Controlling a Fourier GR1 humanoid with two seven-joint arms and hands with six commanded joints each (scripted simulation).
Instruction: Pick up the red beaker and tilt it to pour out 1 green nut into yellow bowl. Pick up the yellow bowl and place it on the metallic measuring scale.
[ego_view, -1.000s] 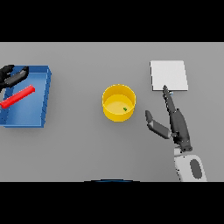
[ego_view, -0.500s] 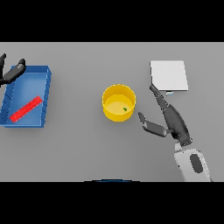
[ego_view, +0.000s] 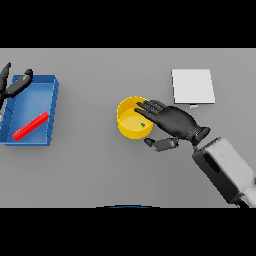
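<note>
— Yellow bowl (ego_view: 131, 125) first: where does it sit?

— On the grey table (ego_view: 100, 170), near the middle, upright. A tiny green speck, the green nut (ego_view: 143, 124), lies inside it toward the right.

— And the right hand (ego_view: 175, 122)?

— It comes in from the lower right and lies across the bowl's right rim. Its fingers (ego_view: 149, 106) are straight and spread, reaching over the rim and hiding part of it; the thumb (ego_view: 159, 144) sticks out below, just beside the bowl's lower right wall. Whether the thumb touches the wall is hard to tell. Nothing is clasped.

— The scale?

— The metallic measuring scale (ego_view: 193, 86) is a pale square slab behind the hand, apart from the bowl, with a small light tab at its front edge.

— The left side?

— A blue tray (ego_view: 52, 102) holds a red beaker (ego_view: 30, 126), lying on its side as a slanted red bar. The left hand (ego_view: 18, 85) is at the tray's far left corner, partly cut off by the edge; its visible fingers look loosely extended, gripping nothing.
</note>
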